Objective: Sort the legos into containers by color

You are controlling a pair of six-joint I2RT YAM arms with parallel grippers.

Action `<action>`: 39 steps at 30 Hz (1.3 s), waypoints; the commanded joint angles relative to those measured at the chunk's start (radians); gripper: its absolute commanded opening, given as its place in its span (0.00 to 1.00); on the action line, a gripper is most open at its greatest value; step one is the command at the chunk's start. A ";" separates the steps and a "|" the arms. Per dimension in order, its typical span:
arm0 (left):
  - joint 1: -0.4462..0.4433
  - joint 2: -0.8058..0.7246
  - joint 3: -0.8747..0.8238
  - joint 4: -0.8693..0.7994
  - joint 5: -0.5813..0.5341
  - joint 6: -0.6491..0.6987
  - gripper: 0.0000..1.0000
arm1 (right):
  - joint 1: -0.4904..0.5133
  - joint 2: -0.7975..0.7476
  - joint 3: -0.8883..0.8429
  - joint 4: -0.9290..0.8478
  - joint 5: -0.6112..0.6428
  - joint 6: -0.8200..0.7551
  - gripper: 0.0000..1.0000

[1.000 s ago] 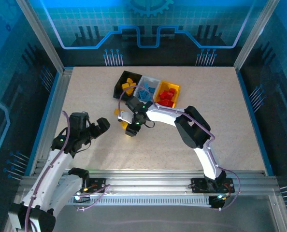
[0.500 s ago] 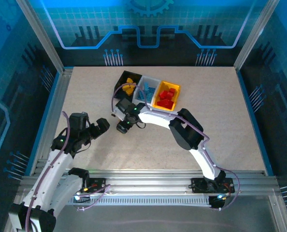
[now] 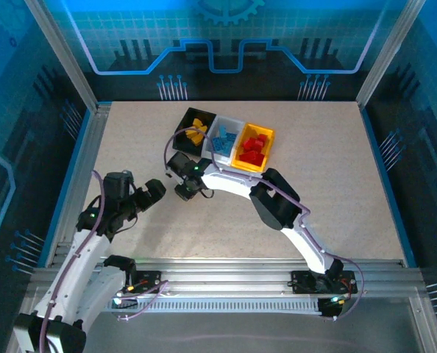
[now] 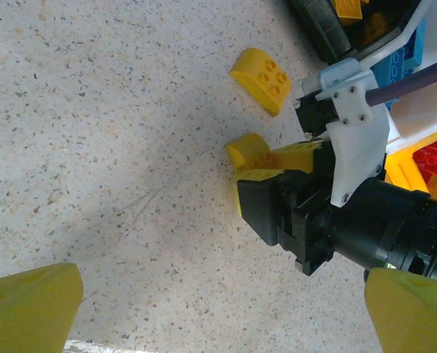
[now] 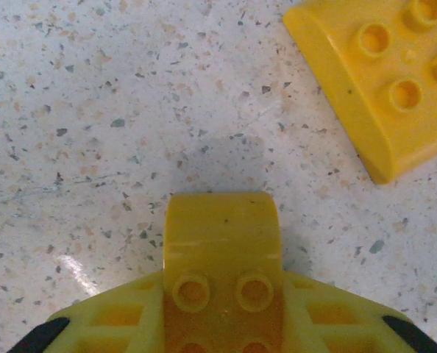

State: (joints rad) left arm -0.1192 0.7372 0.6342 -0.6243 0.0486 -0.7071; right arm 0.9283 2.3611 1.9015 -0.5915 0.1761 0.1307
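Here, on speckled tabletop [image 3: 336, 191] inside blue-lit walls [image 3: 27, 147], right jaws clamp a yellow lego [image 5: 222, 235]; left jaws gape.

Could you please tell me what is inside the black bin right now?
The black bin holds a small pile of yellow bricks; no other colour shows in it. Anything under the pile is covered, and the count is too small to tell.

The left arm [image 3: 75, 261] and right arm [image 3: 312, 243] are white with black joints and purple cables; the right tool [image 4: 270, 163] has yellow fingers [image 5: 97, 327].
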 commanded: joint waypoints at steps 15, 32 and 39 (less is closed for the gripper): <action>0.018 -0.020 -0.031 0.023 0.027 -0.016 0.99 | -0.119 -0.373 -0.404 0.105 -0.074 0.085 0.27; 0.015 0.244 0.022 0.238 0.158 -0.072 0.99 | -0.366 -0.639 -0.403 0.132 -0.326 0.315 0.30; 0.013 0.252 0.023 0.187 0.186 -0.061 0.99 | -0.411 -0.355 -0.043 0.211 -0.455 0.524 0.30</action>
State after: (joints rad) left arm -0.1123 0.9947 0.6258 -0.4187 0.1967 -0.7616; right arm 0.5362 1.9011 1.7531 -0.4271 -0.1940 0.5289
